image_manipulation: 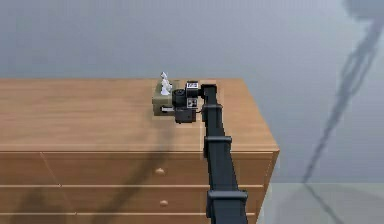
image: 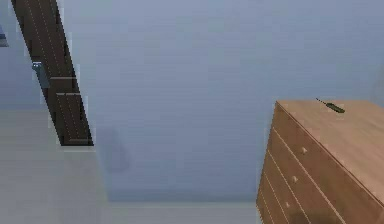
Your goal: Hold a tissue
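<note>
In the arm side view a small tan box [image_manipulation: 156,101] with a white tissue [image_manipulation: 163,80] sticking out of its top stands on a wooden dresser [image_manipulation: 80,115], near the back of its top. My arm [image_manipulation: 218,150] reaches out over the dresser top, and the gripper [image_manipulation: 169,104] is right at the box. The box sits on the surface at the gripper's far end, so I cannot tell whether the gripper holds anything.
The dresser has drawers with small round knobs [image_manipulation: 160,171]. It shows again at the forward view's right [image: 320,160] with a small dark object [image: 330,105] on top. A dark wooden panel [image: 58,75] leans along the blue-grey wall at the forward view's left.
</note>
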{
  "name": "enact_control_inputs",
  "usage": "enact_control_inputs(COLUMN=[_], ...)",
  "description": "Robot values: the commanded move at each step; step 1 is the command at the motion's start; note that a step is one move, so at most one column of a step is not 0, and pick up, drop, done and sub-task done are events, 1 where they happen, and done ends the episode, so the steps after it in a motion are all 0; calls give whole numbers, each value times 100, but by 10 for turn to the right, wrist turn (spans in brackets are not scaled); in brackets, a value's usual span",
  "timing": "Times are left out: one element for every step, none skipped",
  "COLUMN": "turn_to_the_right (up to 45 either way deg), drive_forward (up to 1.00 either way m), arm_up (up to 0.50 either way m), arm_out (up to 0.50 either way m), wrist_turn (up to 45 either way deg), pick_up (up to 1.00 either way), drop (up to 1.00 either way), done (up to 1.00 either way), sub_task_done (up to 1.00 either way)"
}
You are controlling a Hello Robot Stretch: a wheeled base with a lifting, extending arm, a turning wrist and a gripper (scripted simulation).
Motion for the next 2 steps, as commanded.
enact_control_inputs(turn_to_the_right=[0,0], drive_forward=[0,0], arm_up=[10,0], arm_out=[0,0], wrist_turn=[0,0], pick_up=[0,0], drop=[0,0], done=[0,100], sub_task_done=[0,0])
